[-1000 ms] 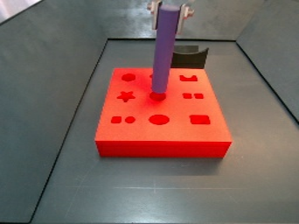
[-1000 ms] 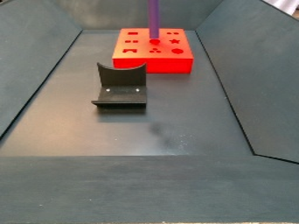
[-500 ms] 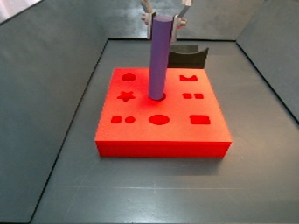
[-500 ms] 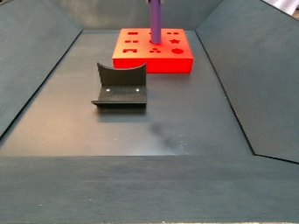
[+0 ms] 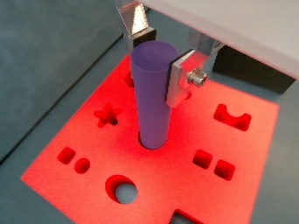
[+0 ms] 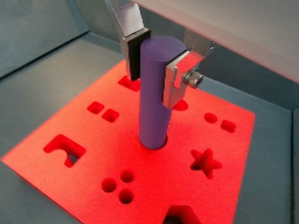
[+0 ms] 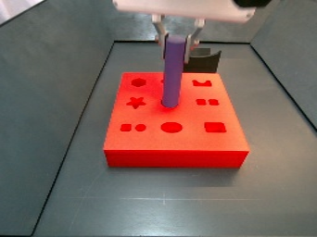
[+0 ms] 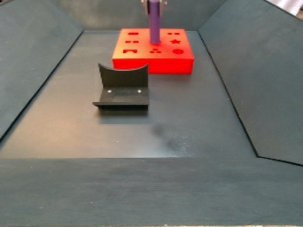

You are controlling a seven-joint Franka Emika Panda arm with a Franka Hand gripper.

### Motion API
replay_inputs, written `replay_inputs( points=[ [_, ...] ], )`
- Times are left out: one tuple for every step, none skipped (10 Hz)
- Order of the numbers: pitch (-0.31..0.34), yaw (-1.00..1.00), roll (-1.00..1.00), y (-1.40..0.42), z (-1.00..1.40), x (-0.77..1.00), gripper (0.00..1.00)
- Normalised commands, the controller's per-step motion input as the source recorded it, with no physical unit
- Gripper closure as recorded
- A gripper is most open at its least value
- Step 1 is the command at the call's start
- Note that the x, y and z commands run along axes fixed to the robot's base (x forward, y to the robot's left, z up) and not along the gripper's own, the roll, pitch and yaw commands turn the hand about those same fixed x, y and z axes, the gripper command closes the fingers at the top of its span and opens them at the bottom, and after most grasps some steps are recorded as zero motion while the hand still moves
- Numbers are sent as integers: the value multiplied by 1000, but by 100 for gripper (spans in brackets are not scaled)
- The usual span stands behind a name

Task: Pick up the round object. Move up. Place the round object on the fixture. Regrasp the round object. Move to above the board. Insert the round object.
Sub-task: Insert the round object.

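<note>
The purple round object (image 5: 149, 96) stands upright with its lower end in a round hole of the red board (image 5: 70, 127). It shows in both wrist views (image 6: 156, 96) and both side views (image 7: 173, 69) (image 8: 154, 24). My gripper (image 5: 156, 61) is shut on the object's upper end, its silver fingers (image 6: 177, 77) pressed against both sides, directly above the board (image 7: 173, 139). The dark fixture (image 8: 120, 87) stands on the floor, apart from the board (image 8: 154, 58); in a side view it shows behind the board (image 7: 206, 61).
Grey walls enclose the dark floor (image 8: 166, 133) on all sides. The board's other holes, a star (image 6: 205, 160), circles, squares and a notched shape (image 5: 233, 116), lie around the peg.
The gripper has come down with the round object. Its lower end has sunk further into the board's round hole, and the gripper body now shows in a side view.
</note>
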Motion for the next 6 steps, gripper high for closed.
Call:
replay_inputs(
  points=[
    [-83,0,0,0,-526,0,100],
    [-70,0,16,0,-574,0,100],
    [-43,0,6,0,-511,0,100],
    [-169,0,-67,0,-146,-31,100],
    [-30,0,0,0,0,0,100],
    [0,0,0,0,0,0,100]
  ],
)
